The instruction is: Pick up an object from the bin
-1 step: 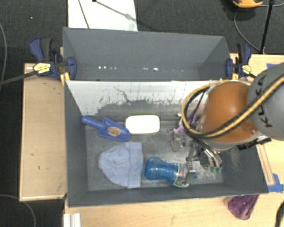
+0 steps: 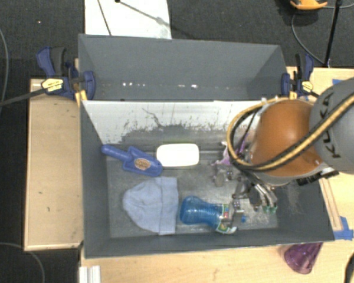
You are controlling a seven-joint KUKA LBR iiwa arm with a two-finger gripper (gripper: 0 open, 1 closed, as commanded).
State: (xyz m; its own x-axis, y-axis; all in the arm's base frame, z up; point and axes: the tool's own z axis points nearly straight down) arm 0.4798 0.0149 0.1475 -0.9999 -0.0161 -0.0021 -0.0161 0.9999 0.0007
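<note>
The gripper is hanging at the bin's four o'clock, just beside the blue bottle lying at six o'clock. How wide it is standing, I cannot tell.

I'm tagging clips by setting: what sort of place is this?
Probably a robotics lab rig: a grey metal bin holding a blue bottle and white block, a robot arm reaching in.

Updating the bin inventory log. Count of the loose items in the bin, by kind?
Blue toy shovel: 1
White oblong block: 1
Pale blue cloth: 1
Blue bottle-shaped thing: 1
Total: 4
</note>
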